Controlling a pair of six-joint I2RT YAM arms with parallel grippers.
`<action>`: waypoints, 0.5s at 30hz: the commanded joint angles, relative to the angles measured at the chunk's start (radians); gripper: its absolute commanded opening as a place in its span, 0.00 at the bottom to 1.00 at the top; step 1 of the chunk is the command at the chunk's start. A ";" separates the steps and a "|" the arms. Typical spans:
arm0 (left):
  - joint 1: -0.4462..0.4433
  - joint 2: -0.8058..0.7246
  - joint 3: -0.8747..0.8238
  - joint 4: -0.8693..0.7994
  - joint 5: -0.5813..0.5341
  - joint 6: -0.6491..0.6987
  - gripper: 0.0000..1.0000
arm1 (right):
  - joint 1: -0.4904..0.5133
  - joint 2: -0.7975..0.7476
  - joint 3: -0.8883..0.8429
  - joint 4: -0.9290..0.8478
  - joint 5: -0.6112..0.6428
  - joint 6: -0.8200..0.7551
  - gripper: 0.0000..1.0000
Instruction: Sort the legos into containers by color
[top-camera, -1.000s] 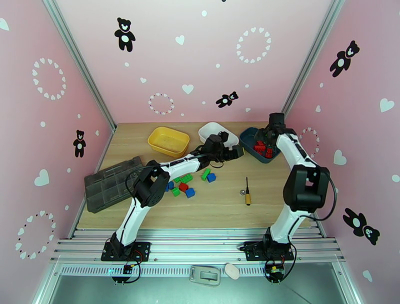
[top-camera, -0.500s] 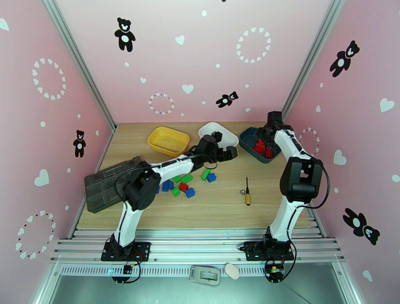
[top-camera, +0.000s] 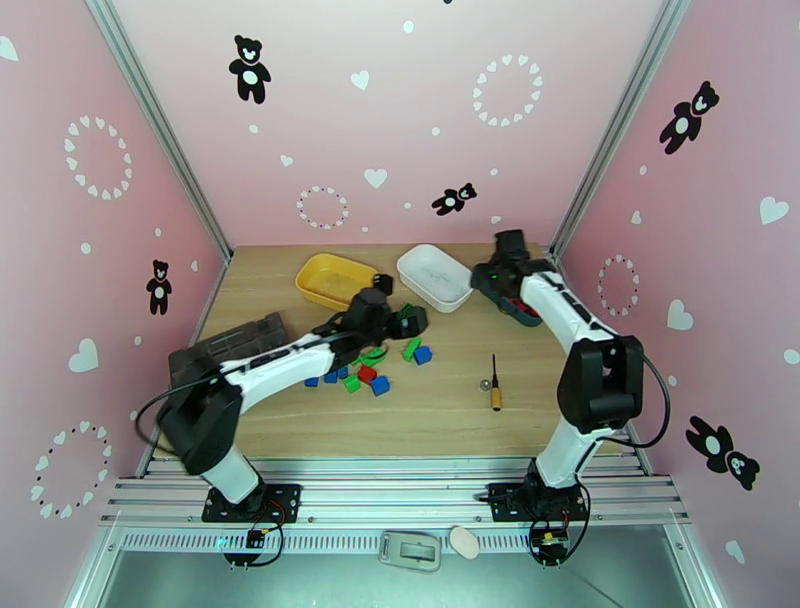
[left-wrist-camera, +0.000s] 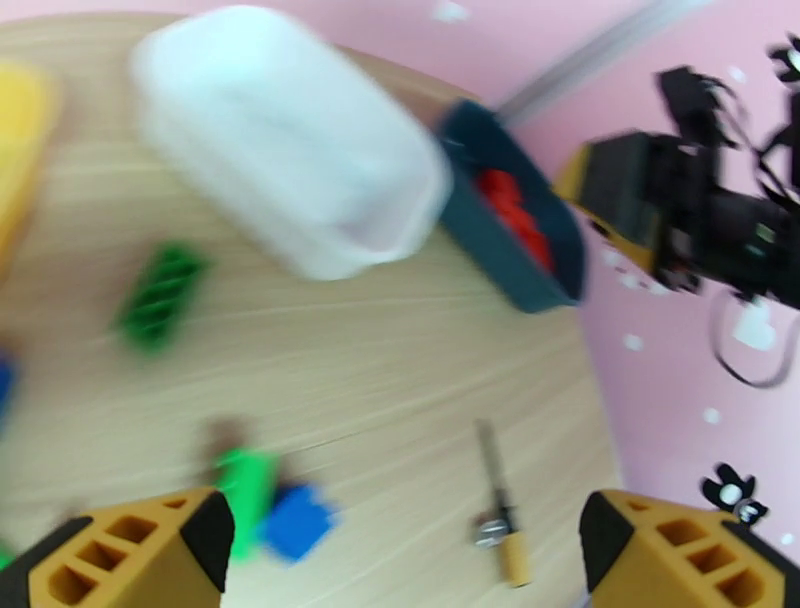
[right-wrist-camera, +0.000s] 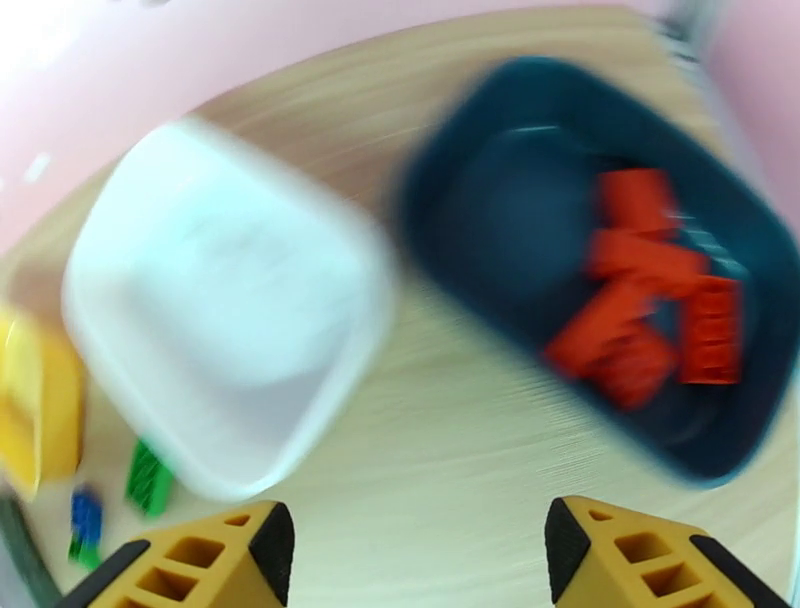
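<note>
1. While the left arm lies low, its elbow above the flat dark grey compartment organizer box (top-camera: 225, 345) and its forearm stretched across the wooden table (top-camera: 450, 410), the left gripper (top-camera: 408, 320) hangs over the far edge of the loose lego bricks (top-camera: 367, 374), small plastic pieces in red, green and blue.
2. Seen from the left wrist, the left gripper (left-wrist-camera: 405, 540) has its orange fingers (left-wrist-camera: 130, 555) spread wide, with nothing between them.
3. The right arm rises from its base, bends at a high elbow and reaches back and leftward. The right gripper (top-camera: 490, 272) is over the near left end of the shallow dark teal plastic bin (right-wrist-camera: 480, 220), just beside the shallow white plastic bin (top-camera: 435, 275).
4. In the right wrist view the right gripper (right-wrist-camera: 418, 545) stands parted over bare wood and holds nothing.
5. A heap of red lego bricks (right-wrist-camera: 650, 300) lies in the dark teal plastic bin. The loose bricks sit on the table, near the shallow yellow plastic bin (top-camera: 335, 282) and well left of the yellow-handled screwdriver (top-camera: 495, 385).
6. Both wrist views are blurred, so only some studs and brick edges can be made out. From above, the right forearm covers most of the dark teal plastic bin, and the left forearm hides part of the loose pile and of the organizer.
</note>
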 joint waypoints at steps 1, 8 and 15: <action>0.040 -0.106 -0.083 -0.058 -0.093 -0.001 0.98 | 0.093 -0.021 -0.028 0.003 0.006 -0.022 0.69; 0.132 -0.275 -0.203 -0.143 -0.105 -0.020 0.98 | 0.308 0.029 -0.012 -0.014 -0.028 -0.087 0.67; 0.299 -0.404 -0.362 -0.154 0.011 -0.070 0.98 | 0.486 0.119 0.003 -0.039 -0.116 -0.184 0.67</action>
